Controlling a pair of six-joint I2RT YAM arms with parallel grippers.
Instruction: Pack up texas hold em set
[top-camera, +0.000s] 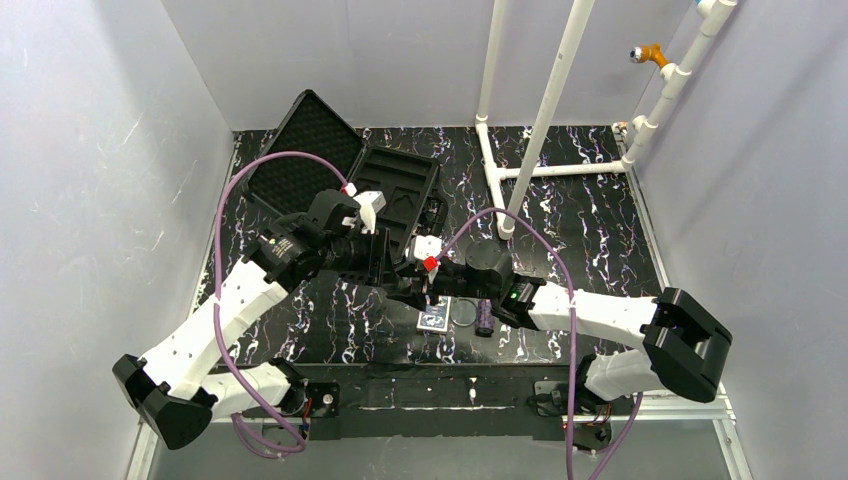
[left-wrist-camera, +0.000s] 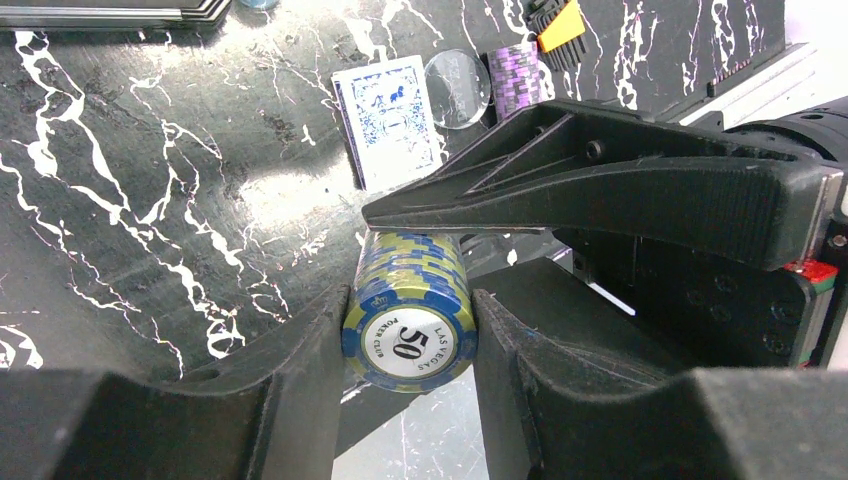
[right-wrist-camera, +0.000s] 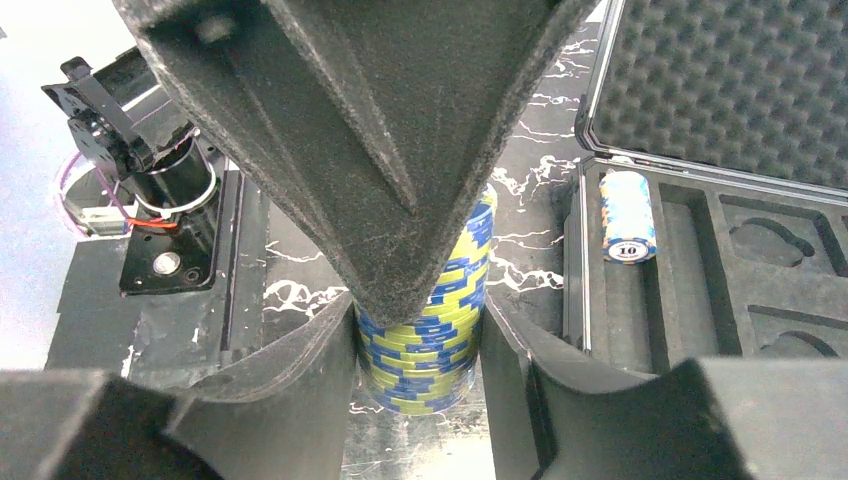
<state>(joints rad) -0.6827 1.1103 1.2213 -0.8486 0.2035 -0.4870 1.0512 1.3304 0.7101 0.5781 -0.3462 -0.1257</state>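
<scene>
The chip roll (left-wrist-camera: 410, 320), blue and yellow, sits between both pincers over the tabletop (left-wrist-camera: 150, 200), near the open case (top-camera: 340, 170). The left pincer (left-wrist-camera: 408, 345) pinches it across its diameter, with the long axis running along the fingers. The right pincer (right-wrist-camera: 418, 350) straddles the same roll; whether it presses on it cannot be told. The case lies nearer the left arm.

chip roll (left-wrist-camera: 410, 300) far end hidden, case lid (right-wrist-camera: 720, 80) cropped

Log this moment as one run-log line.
phase: handover | left gripper: shut on blue-yellow chip roll | right gripper: flanking same roll, grip unclear | case: open
</scene>
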